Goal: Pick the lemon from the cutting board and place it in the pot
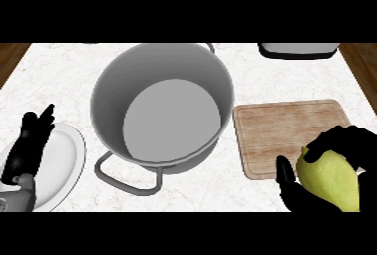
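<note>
- My right hand (pixel 335 149) is curled round the lemon (pixel 331 180), thumb on its left flank and fingers over its top, at the near right corner of the cutting board (pixel 287 130).
- I cannot tell whether the lemon is lifted clear of the board or only just off it; the steep downward view gives me no height.
- My left hand (pixel 29 144) rests open, fingers up, over the white plate (pixel 65 164) at the left edge.
- The step in hand, as I judge it, is the carry: I should raise the lemon enough to clear the pot's (pixel 163 107) tall rim, travel left, and release only once it is over the grey floor inside.
- The pot sits just beside the board, so the sweep is short; I should keep away from its near handle.
- The lemon's lower end and my palm are cut off at the frame's edge.
- A dark object (pixel 298 50) at the far right is only partly in view; I cannot name it.
</note>
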`<action>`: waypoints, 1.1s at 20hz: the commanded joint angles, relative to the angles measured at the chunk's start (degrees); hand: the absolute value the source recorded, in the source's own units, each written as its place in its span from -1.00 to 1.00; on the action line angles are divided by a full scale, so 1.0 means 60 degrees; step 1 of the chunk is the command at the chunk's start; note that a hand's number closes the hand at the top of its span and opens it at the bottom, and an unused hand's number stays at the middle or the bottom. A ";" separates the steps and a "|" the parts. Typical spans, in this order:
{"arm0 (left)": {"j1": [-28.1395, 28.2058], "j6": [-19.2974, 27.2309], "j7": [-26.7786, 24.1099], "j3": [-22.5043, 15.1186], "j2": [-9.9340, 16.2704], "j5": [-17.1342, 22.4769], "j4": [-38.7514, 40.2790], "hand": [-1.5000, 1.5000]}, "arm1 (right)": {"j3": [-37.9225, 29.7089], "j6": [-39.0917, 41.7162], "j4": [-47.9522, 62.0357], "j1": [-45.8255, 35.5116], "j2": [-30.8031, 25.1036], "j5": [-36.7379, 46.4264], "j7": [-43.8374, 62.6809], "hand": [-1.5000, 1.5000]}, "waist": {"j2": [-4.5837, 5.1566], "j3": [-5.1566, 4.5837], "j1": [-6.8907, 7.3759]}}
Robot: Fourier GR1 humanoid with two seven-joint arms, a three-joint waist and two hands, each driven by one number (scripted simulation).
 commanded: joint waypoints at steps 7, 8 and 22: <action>-0.0277 -0.0012 0.0233 0.0028 -0.0130 -0.0047 -0.0013 0.00 | 0.0677 0.3023 0.1193 -0.5659 0.1395 -0.1358 0.4093 1.00 | -0.0003 0.0002 0.0083; -0.0177 -0.0424 -0.0068 0.0353 0.0293 0.0253 0.0084 0.00 | 0.0825 0.2708 0.1833 -0.6154 0.1399 -0.1432 0.4708 1.00 | -0.0011 -0.0008 0.0173; -0.0156 -0.0144 -0.0180 0.0126 -0.0154 -0.0137 0.0093 0.00 | 0.0597 -0.0688 0.7955 -0.7684 0.1413 -0.3719 0.3999 1.00 | 0.0063 0.0018 0.0179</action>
